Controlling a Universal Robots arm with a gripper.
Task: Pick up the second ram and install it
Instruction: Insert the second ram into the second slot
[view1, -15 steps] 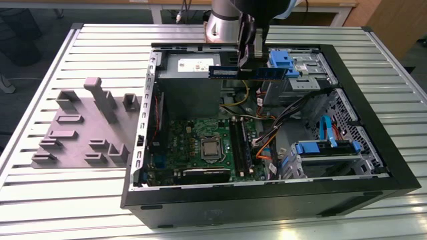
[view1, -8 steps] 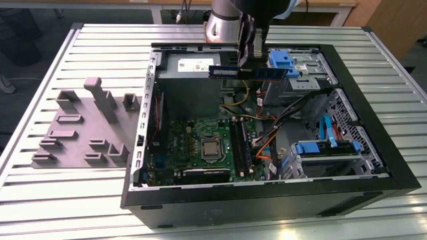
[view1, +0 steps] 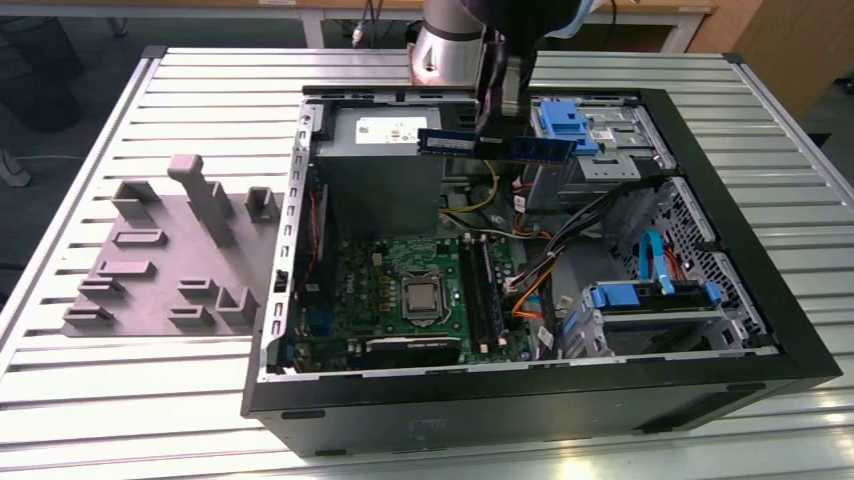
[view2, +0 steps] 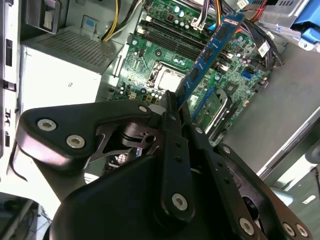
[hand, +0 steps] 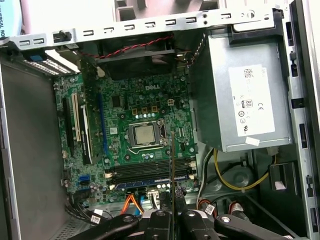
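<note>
My gripper (view1: 491, 135) hangs above the back of the open computer case (view1: 534, 395), shut on the second ram (view1: 497, 146), a thin blue-green stick with dark chips held level by its middle. In the second wrist view the ram (view2: 212, 47) sticks out from between the fingers (view2: 170, 125) toward the motherboard (view2: 165, 65). In the first wrist view the ram (hand: 172, 165) appears edge-on, over the long black memory slots (hand: 145, 172) beside the processor socket (hand: 145, 135). On the exterior view the slots (view1: 481, 295) lie well below and nearer the camera than the ram.
A grey power supply (view1: 380, 135) fills the case's back corner on the exterior view's left. Coloured cables (view1: 534, 265) and blue drive brackets (view1: 654, 298) crowd the exterior view's right side. A grey fixture plate (view1: 174, 255) lies on the slatted table outside the case.
</note>
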